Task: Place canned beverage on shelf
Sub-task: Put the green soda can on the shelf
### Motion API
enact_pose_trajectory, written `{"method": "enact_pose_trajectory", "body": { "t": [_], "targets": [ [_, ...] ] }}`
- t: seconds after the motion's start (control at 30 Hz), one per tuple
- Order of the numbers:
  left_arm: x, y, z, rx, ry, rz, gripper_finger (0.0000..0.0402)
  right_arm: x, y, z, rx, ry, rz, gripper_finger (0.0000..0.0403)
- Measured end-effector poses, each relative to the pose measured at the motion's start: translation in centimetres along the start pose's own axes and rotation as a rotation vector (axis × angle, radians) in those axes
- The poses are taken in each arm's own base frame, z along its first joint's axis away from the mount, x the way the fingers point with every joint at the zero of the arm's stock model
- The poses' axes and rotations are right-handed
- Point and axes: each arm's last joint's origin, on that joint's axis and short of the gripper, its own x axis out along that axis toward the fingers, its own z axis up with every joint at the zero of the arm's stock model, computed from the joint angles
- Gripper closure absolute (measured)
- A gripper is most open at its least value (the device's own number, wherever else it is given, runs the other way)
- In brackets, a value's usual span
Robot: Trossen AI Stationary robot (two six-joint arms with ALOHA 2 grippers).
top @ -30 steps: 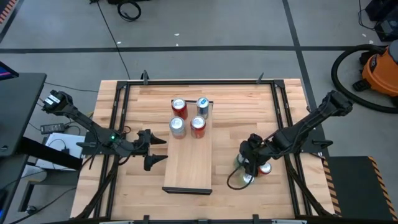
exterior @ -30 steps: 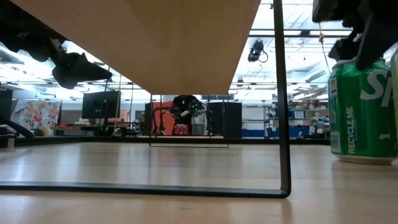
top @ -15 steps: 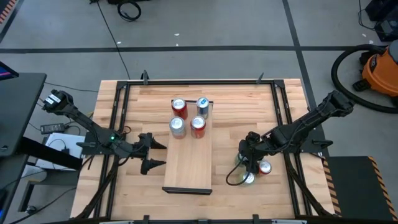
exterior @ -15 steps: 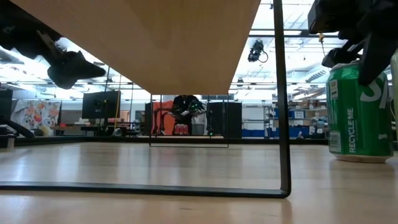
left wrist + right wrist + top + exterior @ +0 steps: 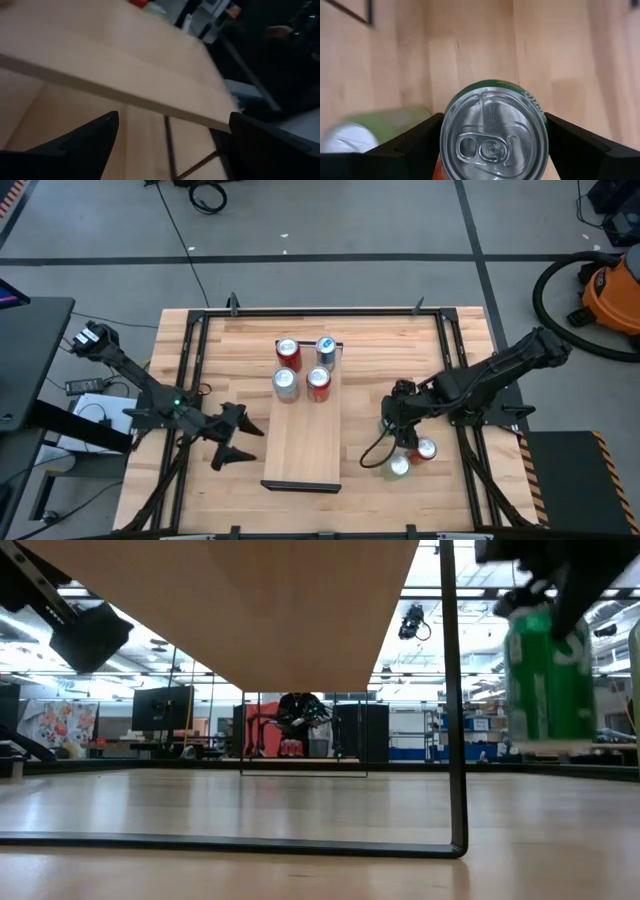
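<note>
The shelf [image 5: 300, 442] is a long light-wood board on dark metal legs at the table's middle. Several cans [image 5: 303, 367] stand on its far end. My right gripper [image 5: 401, 416] is right of the shelf, shut on a green can [image 5: 548, 675] that hangs clear of the tabletop. In the right wrist view the can's silver top [image 5: 494, 134] fills the gap between the fingers. My left gripper [image 5: 232, 442] waits open left of the shelf, facing the shelf's edge [image 5: 100, 85] with nothing between its fingers. My right gripper pinches the green can between its two fingers, one on each side of the wall [image 5: 449, 120] just below the top rim. The fingers [image 5: 415, 145] come steeply from above. The can stays about upright, lifted clear of the table.
Two more cans stand on the table by the right gripper, a green one [image 5: 400, 467] and a red one [image 5: 427, 448]. The shelf's thin black leg frame [image 5: 455, 740] rises near the held can. The shelf's near half [image 5: 302, 460] is bare.
My right gripper has taken hold of the green can and lifted it off the table, drifting a little toward the table's far edge. The can was standing on the table a second ago and now hangs clear. My left gripper has swung toward the table's near edge, still open.
</note>
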Motion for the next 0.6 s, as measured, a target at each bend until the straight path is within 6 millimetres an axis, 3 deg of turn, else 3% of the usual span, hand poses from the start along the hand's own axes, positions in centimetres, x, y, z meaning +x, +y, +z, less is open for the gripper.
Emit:
{"method": "enact_pose_trajectory", "body": {
  "t": [0.33,0.6],
  "targets": [
    [-1.8,-1.5,1.2,0.026,-0.095,-0.145,0.001,-5.7,0.7,3.3,-0.063,-0.171,0.025,0.0085],
    [-1.2,-2.8,3.2,0.229,-0.29,-0.026,0.001,-7.2,1.2,4.7,-0.09,-0.292,0.068,0.0083]
  ]
}}
